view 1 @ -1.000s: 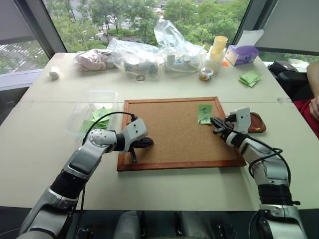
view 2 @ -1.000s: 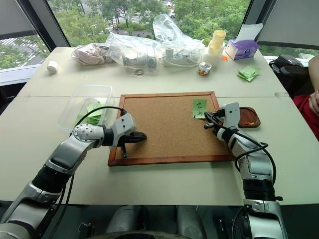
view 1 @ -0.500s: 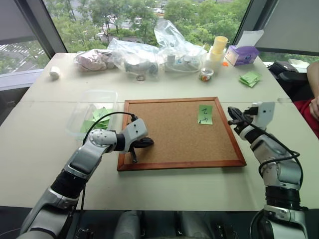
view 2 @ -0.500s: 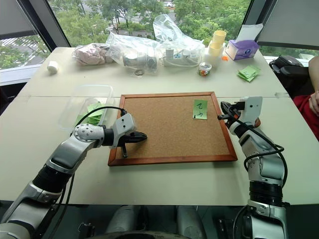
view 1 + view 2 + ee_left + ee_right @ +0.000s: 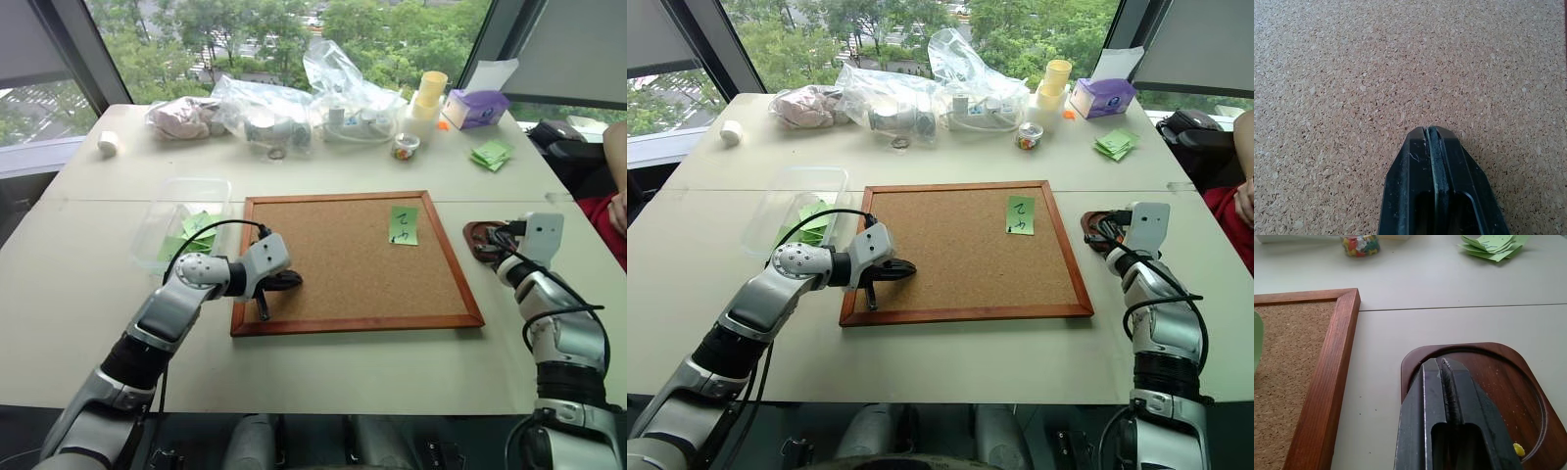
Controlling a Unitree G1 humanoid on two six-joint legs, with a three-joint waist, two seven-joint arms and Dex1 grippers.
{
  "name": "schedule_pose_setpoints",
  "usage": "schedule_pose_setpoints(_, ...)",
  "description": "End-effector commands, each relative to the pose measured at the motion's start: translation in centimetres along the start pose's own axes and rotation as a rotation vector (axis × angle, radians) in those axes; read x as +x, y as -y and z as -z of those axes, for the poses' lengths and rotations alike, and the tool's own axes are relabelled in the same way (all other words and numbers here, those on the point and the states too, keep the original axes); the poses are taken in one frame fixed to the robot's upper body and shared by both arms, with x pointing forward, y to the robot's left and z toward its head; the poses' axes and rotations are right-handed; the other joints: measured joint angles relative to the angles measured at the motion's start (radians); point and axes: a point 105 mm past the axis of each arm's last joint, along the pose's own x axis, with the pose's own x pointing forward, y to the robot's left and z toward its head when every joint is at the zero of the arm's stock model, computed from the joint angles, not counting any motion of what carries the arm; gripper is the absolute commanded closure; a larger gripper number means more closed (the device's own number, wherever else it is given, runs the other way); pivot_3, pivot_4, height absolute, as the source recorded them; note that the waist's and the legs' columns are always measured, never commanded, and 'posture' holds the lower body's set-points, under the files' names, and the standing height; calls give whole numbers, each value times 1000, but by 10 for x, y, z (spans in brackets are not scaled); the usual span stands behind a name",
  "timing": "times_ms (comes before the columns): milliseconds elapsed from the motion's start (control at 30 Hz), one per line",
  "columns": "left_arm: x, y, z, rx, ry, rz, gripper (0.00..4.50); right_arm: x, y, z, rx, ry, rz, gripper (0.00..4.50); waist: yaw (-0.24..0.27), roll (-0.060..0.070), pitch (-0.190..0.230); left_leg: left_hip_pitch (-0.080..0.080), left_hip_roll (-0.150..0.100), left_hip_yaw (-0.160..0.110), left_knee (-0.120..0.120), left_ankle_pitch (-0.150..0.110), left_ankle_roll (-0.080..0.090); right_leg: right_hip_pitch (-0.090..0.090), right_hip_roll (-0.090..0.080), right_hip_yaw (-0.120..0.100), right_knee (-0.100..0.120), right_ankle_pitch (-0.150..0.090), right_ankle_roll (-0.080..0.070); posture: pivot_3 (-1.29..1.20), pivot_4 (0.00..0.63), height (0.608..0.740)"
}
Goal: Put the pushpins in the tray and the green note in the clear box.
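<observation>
The right gripper (image 5: pixel 1442 363), fingers pressed together, is held over the tray (image 5: pixel 1501 377) at frame right; the note (image 5: pixel 403 224) lies leftward; left gripper (image 5: pixel 1432 133) shut.

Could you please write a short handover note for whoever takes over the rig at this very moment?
Left gripper: shut, empty, over the left part of the corkboard.
Right gripper: fingers look closed, over the tray; whether it holds a pin cannot be told.
Tray sits on the table just right of the corkboard; at least one yellow pushpin lies in it.
Green note is on the corkboard near its upper right corner.
Clear box stands left of the corkboard with other green notes inside.
Left: move the green note into the clear box.
</observation>
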Motion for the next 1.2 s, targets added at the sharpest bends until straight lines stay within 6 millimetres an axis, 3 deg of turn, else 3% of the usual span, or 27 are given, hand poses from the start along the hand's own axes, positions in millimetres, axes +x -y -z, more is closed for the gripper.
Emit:
schedule_pose_setpoints(33,8,9,13,-23,-48,33,4500,3,4,-15,-12,56,25,3139,0,0,0,0,0,0,0,0,0,0,0,0,0,0,0,0,150,738)
schedule_pose_setpoints(233,8,9,14,-27,-48,31,4500,3,5,-15,-12,57,39,141,0,0,0,0,0,0,0,0,0,0,0,0,0,0,0,0,150,738)
schedule_pose_setpoints(400,8,10,15,-29,-48,32,4500,2,6,-24,-5,99,50,59,0,0,0,0,0,0,0,0,-1,0,0,0,0,0,0,0,150,738)
schedule_pose_setpoints(533,7,10,15,-30,-49,33,4500,0,-14,-42,-33,179,-44,59,-1,0,0,0,0,0,0,0,0,0,0,0,0,0,0,0,150,738)
schedule_pose_setpoints(600,7,10,16,-30,-50,35,4500,-4,-53,-38,-175,161,-221,59,-2,0,0,0,0,0,0,0,0,0,0,0,0,0,0,0,150,738)
schedule_pose_setpoints(667,8,10,16,-27,-52,36,4500,-15,-99,-32,-173,139,-435,59,-3,0,0,0,0,0,0,0,0,0,0,0,0,0,0,0,150,738)
schedule_pose_setpoints(767,8,10,16,-25,-53,37,4500,-22,-127,-30,-144,125,-539,59,1,0,0,0,1,-1,0,-1,1,0,1,0,0,0,0,0,150,738)
schedule_pose_setpoints(967,9,10,15,-23,-51,32,4500,-17,-150,-15,-141,70,-591,59,1,0,-1,0,0,-1,0,-1,2,0,0,0,-1,0,0,0,150,738)
schedule_pose_setpoints(1200,9,11,16,-26,-52,27,4500,-11,-154,-6,-102,18,-606,59,2,0,-1,0,0,-1,0,-1,2,0,0,0,-1,0,0,0,150,738)
